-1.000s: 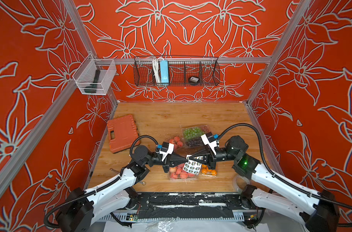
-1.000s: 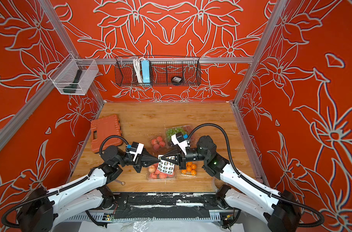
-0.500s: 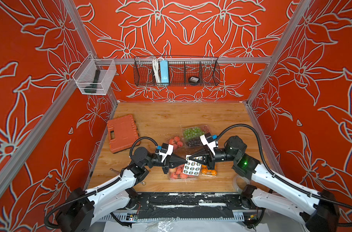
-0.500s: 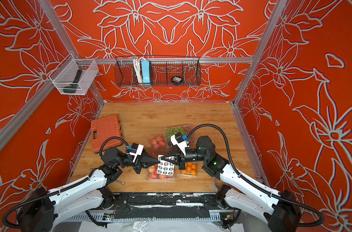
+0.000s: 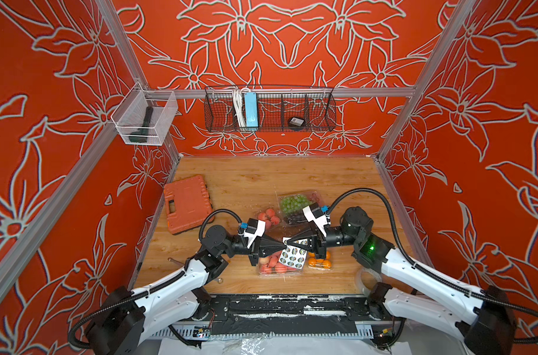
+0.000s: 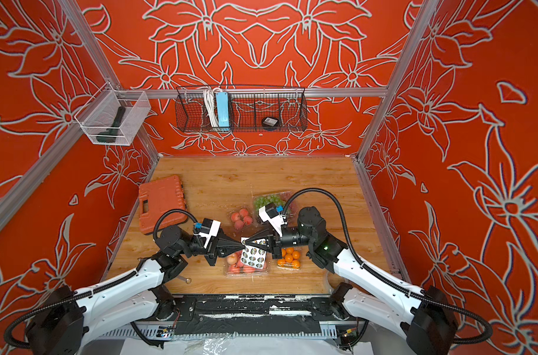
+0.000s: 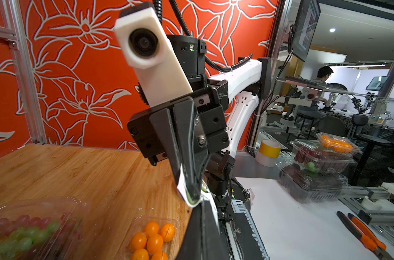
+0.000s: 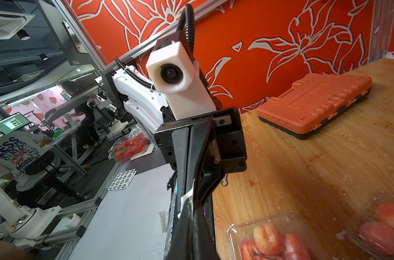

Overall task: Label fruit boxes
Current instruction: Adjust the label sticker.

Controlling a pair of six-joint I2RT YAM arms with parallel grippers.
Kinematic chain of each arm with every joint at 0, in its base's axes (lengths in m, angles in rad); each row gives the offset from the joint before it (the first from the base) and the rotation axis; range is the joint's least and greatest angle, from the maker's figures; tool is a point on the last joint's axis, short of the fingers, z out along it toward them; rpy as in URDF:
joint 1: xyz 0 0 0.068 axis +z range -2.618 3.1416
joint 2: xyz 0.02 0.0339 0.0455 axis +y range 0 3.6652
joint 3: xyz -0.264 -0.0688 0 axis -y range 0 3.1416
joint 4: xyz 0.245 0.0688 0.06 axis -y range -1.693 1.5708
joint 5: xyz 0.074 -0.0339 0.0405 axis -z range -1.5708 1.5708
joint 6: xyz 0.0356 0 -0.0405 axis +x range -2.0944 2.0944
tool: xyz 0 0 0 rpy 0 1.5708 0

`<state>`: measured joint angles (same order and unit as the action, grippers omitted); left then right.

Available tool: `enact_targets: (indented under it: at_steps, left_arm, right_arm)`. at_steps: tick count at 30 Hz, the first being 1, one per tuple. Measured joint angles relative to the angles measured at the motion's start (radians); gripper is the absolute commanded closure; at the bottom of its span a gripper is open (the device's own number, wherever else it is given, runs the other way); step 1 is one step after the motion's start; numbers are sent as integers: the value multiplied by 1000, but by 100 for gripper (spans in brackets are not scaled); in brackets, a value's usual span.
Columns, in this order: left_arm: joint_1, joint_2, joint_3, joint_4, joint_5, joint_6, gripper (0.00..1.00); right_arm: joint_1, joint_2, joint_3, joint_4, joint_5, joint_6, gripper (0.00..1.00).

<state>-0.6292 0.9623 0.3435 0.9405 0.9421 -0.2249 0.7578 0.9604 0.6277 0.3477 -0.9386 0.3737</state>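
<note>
My left gripper [image 5: 284,244] and right gripper [image 5: 289,242] meet tip to tip, both shut on one corner of the white sticker sheet [image 5: 294,256]. The sheet hangs over the large peach box [image 5: 270,266]. The orange box [image 5: 320,262] sits under the right wrist. The small peach box [image 5: 269,216] and the grape box [image 5: 294,204] lie behind. White paper shows at the right gripper's tip [image 7: 189,198] in the left wrist view and at the left gripper's tip [image 8: 187,198] in the right wrist view. I cannot tell whether a sticker is peeled.
An orange tool case [image 5: 188,204] lies at the table's left edge. A small metal piece [image 5: 175,261] lies by the left arm. A wire basket [image 5: 269,109] and a clear bin [image 5: 145,118] hang on the walls. Bare wood stretches behind the boxes.
</note>
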Motion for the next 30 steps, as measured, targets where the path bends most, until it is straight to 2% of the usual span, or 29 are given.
enact_targets:
  at_steps: [30]
  left_arm:
    - [15,-1,0,-27,-30,-2,100]
  right_arm:
    - [-1,-11,0,-2,-10,1,100]
